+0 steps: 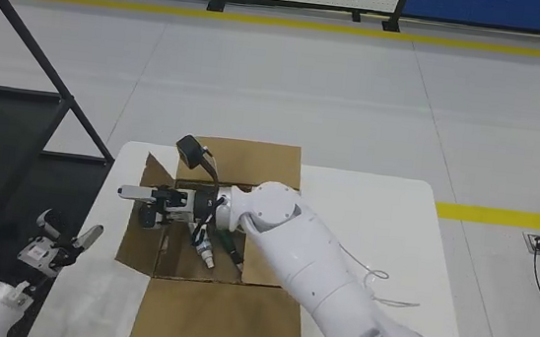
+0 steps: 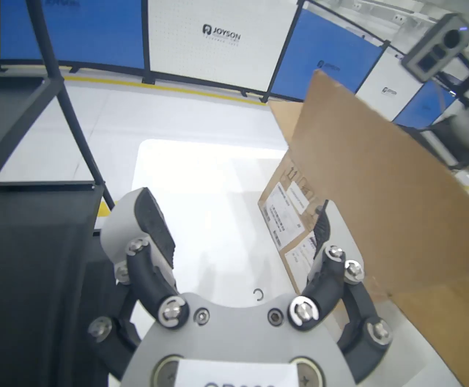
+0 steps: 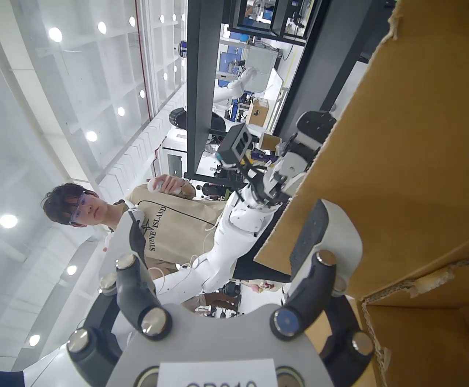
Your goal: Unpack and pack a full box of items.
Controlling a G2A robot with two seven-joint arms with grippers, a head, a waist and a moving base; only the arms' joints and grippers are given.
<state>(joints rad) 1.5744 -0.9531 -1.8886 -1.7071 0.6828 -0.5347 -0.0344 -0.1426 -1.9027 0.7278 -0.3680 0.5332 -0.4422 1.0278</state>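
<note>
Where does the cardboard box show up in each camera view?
Top view: cardboard box at table centre, flaps open.
Left wrist view: its raised flap beside the left gripper.
Right wrist view: the same flap's edge beside the right gripper.
Shared landmark: that flap, on the left gripper's side.

- box (image 1: 220, 312) sits on table (image 1: 383, 220), flaps spread out, under right pincer (image 1: 138, 202)
- side flap (image 3: 403, 146) just beside one right pincer finger, rising past it
- small items (image 1: 210, 249) in box, behind right pincer, below its wrist
- left pincer (image 1: 68, 229) off table edge, beyond that flap, well apart from right pincer
- ahead of left pincer: table; box wall (image 2: 285, 216) just beside one of its fingers
</note>
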